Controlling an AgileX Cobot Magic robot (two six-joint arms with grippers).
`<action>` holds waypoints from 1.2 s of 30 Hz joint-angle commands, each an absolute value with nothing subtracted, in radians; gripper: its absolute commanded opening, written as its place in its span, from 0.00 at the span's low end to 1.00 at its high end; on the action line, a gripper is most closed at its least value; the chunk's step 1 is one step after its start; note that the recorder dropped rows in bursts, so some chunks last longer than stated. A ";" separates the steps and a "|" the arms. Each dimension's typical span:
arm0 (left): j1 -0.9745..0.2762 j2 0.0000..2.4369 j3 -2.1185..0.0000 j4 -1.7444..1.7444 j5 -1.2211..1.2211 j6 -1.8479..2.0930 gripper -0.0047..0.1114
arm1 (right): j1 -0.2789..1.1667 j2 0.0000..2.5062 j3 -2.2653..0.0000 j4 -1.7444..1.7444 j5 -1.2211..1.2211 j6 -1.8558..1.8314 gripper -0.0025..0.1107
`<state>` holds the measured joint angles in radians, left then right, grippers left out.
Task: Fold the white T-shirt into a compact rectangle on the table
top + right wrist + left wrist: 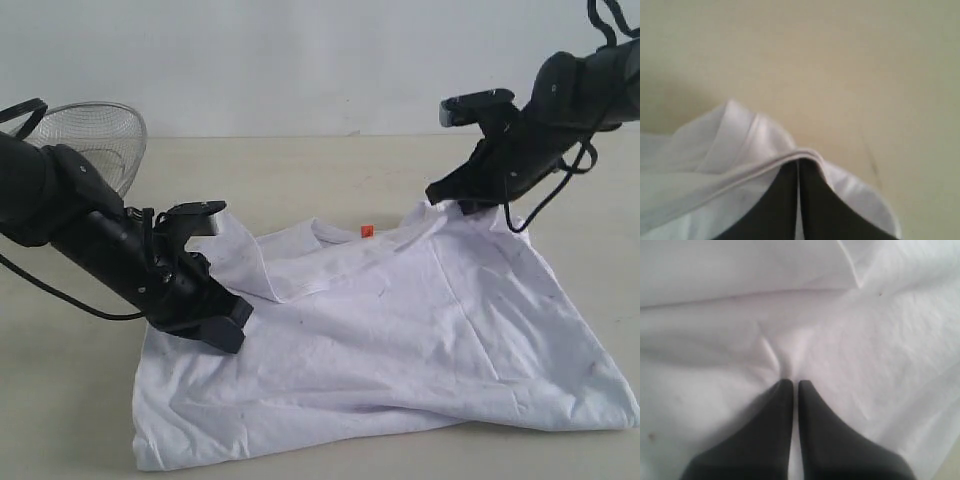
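The white T-shirt [400,340] is lying rumpled across the middle of the table [300,170]. Its soft cotton is gathering into shallow creases, and one sleeve is flopping over towards the collar. A small orange neck tag [366,231] is showing at the neckline.

Your left gripper [795,385] is pressing its dark, tapered fingers together on a small pucker of cloth near the shirt's left side, low against the fabric. Your right gripper [798,165] is pinching a folded edge at the far right corner and holding it lifted off the pale beige tabletop, so the cloth is draping down from it like a tent.

A round wire-mesh basket [95,135] is standing at the far left behind your left arm, which is covering part of it. That arm is also hiding the shirt's left edge. Both wrist views are blurring at close range, so the weave is hard to make out.
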<state>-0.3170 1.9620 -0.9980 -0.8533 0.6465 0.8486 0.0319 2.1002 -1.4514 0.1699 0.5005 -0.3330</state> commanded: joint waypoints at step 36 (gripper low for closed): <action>-0.165 1.891 -1.263 -0.720 0.583 0.853 0.08 | 0.128 1.978 -1.138 0.171 0.624 -0.301 0.02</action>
